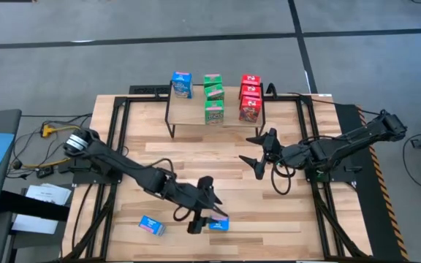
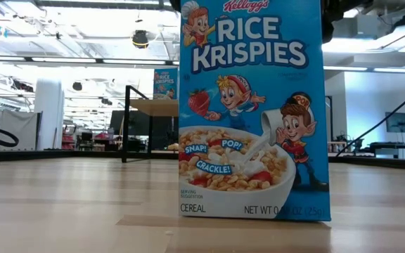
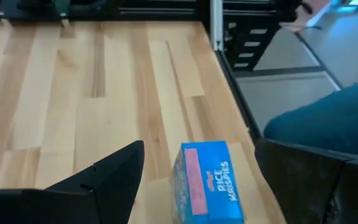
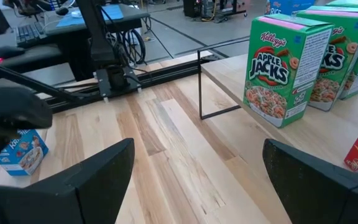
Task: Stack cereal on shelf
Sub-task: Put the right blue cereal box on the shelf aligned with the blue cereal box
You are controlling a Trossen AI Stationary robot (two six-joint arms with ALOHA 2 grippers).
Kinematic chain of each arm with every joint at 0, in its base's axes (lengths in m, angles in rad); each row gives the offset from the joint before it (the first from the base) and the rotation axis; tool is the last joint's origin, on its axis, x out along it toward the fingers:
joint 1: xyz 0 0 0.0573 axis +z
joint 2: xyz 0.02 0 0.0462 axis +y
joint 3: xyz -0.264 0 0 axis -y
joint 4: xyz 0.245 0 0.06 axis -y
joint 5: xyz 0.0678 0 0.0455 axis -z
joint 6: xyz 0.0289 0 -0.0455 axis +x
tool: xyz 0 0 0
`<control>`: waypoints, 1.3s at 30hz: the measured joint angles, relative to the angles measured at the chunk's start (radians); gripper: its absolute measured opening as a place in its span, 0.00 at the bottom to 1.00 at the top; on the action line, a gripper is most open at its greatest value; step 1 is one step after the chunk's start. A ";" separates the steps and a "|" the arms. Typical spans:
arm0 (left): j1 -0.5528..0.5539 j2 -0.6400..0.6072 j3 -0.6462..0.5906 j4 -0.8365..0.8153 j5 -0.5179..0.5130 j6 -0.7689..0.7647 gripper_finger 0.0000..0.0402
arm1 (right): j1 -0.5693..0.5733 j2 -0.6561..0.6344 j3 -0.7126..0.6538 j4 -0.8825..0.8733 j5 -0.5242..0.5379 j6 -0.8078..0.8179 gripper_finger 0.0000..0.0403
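The shelf (image 1: pixel 214 113) stands at the table's far middle and bears one blue cereal box (image 1: pixel 182 84), green ones (image 1: pixel 213 100) and red ones (image 1: pixel 250 99). Another blue cereal box (image 1: pixel 218 223) stands upright near the table's near edge and fills the low view (image 2: pixel 252 105). My left gripper (image 1: pixel 209 215) hovers open over it; in the left wrist view the box (image 3: pixel 207 183) sits between the two fingers, apart from both. A third blue box (image 1: pixel 151 226) lies flat to its left. My right gripper (image 1: pixel 258 150) waits open right of centre, holding nothing.
Black frame rails (image 1: pixel 309 146) run along the table's sides. The green boxes (image 4: pixel 278 74) stand on the shelf board close ahead of the right gripper. Bare wood (image 1: pixel 196 153) lies between the shelf and the near boxes. Cables (image 1: pixel 42 139) trail off the table's left.
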 joint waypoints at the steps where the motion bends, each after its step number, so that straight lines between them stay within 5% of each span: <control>1: -0.006 0.010 0.000 0.005 -0.014 0.001 0.74 | 0.000 0.000 0.000 0.000 0.000 0.000 0.94; 14: -0.064 0.052 0.000 -0.036 -0.121 -0.024 0.74 | 0.015 0.000 0.000 -0.034 -0.009 0.002 0.94; 39: -0.095 0.199 0.000 -0.024 -0.164 -0.122 0.71 | 0.072 0.000 0.000 -0.043 -0.030 0.014 0.94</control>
